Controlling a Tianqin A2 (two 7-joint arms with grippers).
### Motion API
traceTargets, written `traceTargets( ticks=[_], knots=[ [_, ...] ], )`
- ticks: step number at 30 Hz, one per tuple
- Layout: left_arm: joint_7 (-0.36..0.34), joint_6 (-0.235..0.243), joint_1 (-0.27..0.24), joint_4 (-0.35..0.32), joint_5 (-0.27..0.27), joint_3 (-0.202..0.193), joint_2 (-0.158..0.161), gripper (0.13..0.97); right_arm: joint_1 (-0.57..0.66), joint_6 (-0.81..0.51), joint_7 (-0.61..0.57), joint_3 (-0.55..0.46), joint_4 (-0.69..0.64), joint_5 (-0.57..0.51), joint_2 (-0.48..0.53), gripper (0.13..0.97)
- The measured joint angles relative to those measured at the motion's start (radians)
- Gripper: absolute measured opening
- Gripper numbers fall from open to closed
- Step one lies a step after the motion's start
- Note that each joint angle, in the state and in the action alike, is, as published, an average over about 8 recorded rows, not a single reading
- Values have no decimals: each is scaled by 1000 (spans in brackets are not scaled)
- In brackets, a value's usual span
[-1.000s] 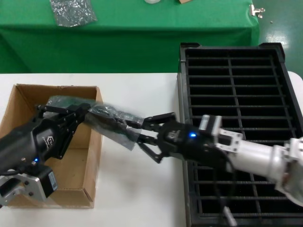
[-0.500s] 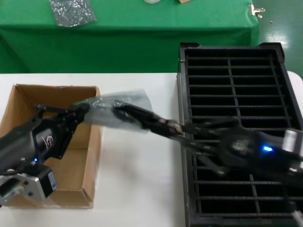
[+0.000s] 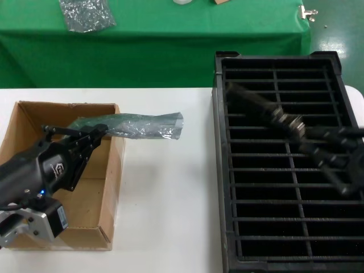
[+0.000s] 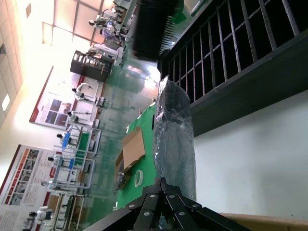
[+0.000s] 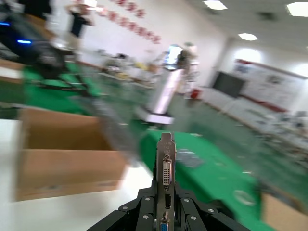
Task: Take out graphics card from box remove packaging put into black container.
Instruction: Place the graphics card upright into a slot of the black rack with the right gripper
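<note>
At far left in the head view we see the brown corrugated cardboard box [image 3: 34, 170] with upright flaps, standing on the white table [image 3: 165, 216]. The left gripper [image 3: 101, 132] is over the box's far-right part, its jaws pinched together on one end of the shiny silver-grey wrinkly anti-static plastic bag [image 3: 139, 124]; the left wrist view shows the same bag [image 4: 174, 139] rising from between the closed fingertips [image 4: 163, 188]. The bag runs roughly level from the gripper, out past the box's right wall and over bare table, its free end hanging in the air, well apart from anything else. Beyond the table, on the green cloth [image 3: 170, 34], lies a smaller glittery grey plastic bag [image 3: 86, 13]. To the right we note the large black plastic slotted tray [image 3: 284, 165], two columns of narrow slots, on the table's right part. Above the tray, the small dark graphics card with the silver metal end bracket [image 3: 259, 105] is out of the bag and carried by the right gripper [image 3: 296, 128], blurred. The right wrist view shows its jaws closed on the card, with the port-bearing bracket [image 5: 166, 175] standing upright between the fingers.
</note>
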Motion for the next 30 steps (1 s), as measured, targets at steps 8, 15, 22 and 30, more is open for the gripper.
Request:
traceTargets(
  ticks=[8,15,22,30],
  knots=[
    [0,0,0,0,0,0,0,139,-33,102,-23,71,5,18,-49,188],
    [0,0,0,0,0,0,0,139,-34,108,-24,74,4,19,-53,188],
    [0,0,0,0,0,0,0,139,-34,108,-25,74,4,19,-53,188],
    [0,0,0,0,0,0,0,139,-7,133,-12,27,14,-25,-59,188]
  ],
)
